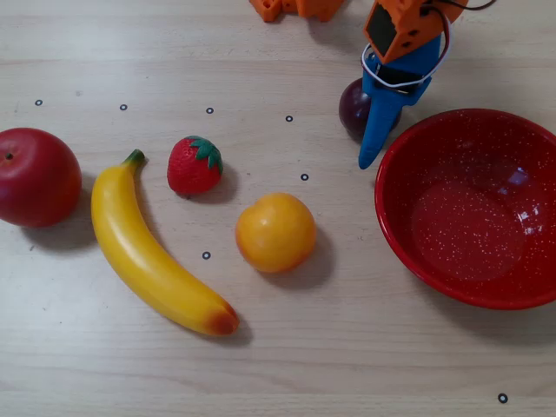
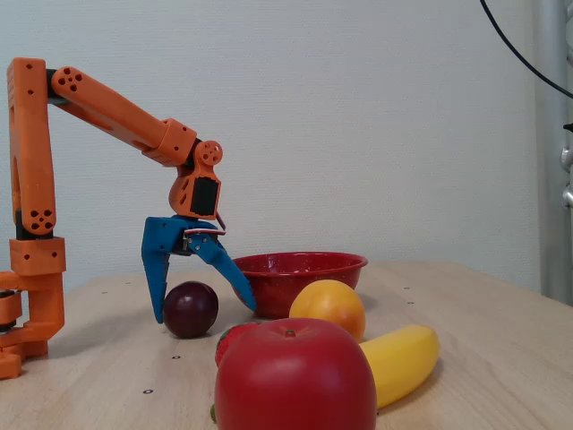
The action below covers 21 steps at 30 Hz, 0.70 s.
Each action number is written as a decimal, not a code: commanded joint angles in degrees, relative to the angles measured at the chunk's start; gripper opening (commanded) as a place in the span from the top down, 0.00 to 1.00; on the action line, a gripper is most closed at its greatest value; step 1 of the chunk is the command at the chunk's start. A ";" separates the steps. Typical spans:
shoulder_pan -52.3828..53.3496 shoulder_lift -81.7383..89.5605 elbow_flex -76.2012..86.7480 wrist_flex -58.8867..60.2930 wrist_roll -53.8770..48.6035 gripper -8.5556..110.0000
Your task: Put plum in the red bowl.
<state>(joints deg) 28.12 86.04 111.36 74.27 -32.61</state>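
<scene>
Gripper [image 2: 204, 315] wide open straddling plum [image 2: 191, 310] on table, nothing grasped; bowl [image 2: 300, 269] beside it empty.

The orange arm [image 2: 107, 106] stood at the left of the fixed view, its upright link rising from the base and its upper link sloping down and rightward to the wrist. From the wrist the blue gripper [image 2: 204, 313] hung downward with its jaws spread wide: one finger [image 2: 154, 269] dropped nearly straight down on the base side, the other [image 2: 228, 273] angled outward away from it. In the overhead view the gripper [image 1: 375, 130] entered from the top edge, its outer finger [image 1: 380, 122] reaching downward in the picture.
</scene>
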 commanded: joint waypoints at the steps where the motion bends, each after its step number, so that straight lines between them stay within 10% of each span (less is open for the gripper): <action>1: 0.26 2.11 -4.31 0.79 -1.14 0.52; 21: -1.14 2.29 -4.48 1.58 -2.46 0.63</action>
<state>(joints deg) 28.04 86.04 111.36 74.36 -33.84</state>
